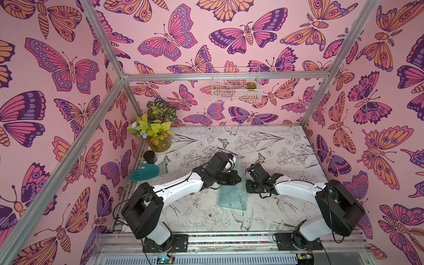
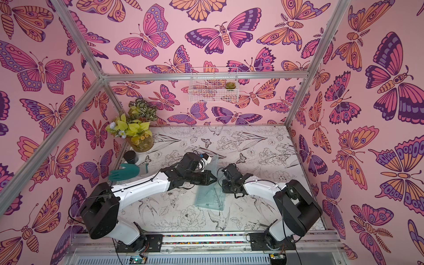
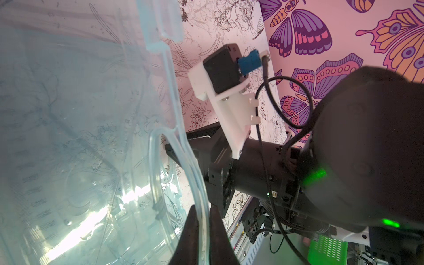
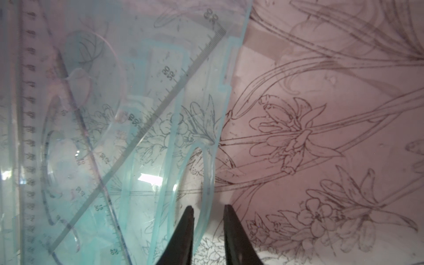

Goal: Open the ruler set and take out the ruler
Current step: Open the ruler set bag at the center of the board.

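Ruler set (image 1: 231, 197) lies mid-worktop (image 1: 275, 160), long axis running away from me; my left hand (image 3: 203, 207) is clamped on its rim, and my right hand (image 4: 207, 206), fingers parted, straddles that rim opposite.

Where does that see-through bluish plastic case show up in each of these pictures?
Top view: the case sits mid-table, between the two arms.
Top view: the case mid-table, between the arms.
Left wrist view: the case fills much of the picture, rim pinched by the left hand.
Right wrist view: the case close up, rim between fingers of the right hand.
Shared landmark: the flower-printed table, seen in all four.
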`<state>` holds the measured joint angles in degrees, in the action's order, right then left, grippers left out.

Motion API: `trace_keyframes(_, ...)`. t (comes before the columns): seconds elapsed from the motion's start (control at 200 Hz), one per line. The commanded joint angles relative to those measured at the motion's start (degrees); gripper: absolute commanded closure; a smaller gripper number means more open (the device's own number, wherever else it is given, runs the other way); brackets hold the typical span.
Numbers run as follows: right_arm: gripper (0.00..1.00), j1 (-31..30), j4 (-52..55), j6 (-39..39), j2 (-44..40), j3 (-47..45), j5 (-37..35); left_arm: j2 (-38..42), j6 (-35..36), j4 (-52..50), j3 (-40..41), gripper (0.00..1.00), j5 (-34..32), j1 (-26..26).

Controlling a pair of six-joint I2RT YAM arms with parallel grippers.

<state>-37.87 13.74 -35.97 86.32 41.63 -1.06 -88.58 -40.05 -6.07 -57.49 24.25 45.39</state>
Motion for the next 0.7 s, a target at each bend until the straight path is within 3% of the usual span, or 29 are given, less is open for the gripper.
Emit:
trace_keyframes(0.0, 0.69, 0.2, -1.1, 0.0, -6.2, -0.7, 2.9, 0.1, 1.4, 0.2, 0.0, 1.0, 0.5, -0.2)
trace_keyframes(0.29, 0.56, 0.2, -3.7, -3.5, -22.7, -7.0, 14.6, -0.3, 1.7, 0.2, 0.0, 1.0, -0.4, -0.3)
trace_keyframes(0.696, 0.42, -0.1, -11.4, -9.8, -31.8, -13.3, 23.0, -1.5, 2.0, 0.3, -0.8, 1.0, -1.0, -0.4)
